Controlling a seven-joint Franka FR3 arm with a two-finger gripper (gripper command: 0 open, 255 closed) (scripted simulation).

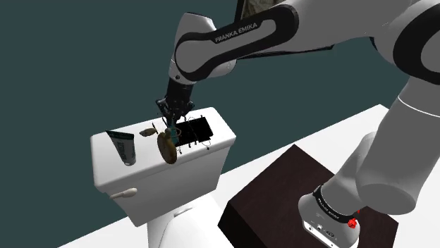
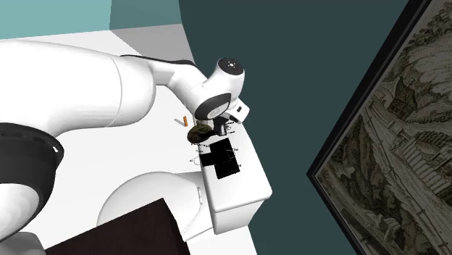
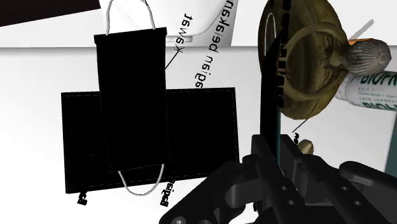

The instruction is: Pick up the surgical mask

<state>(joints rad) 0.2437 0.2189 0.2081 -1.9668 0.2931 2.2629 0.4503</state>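
A black surgical mask (image 3: 130, 95) with white ear loops is held just above the white toilet tank (image 1: 151, 169), crossing a wider black rectangle (image 3: 203, 137). The black gripper (image 1: 172, 115) holds it by its upright part, against a round brass piece (image 3: 312, 63). A tube (image 1: 125, 146) stands further along the lid.

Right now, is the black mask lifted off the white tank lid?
Yes, the black mask is held just above the white tank lid, its ear loops clear of the surface.
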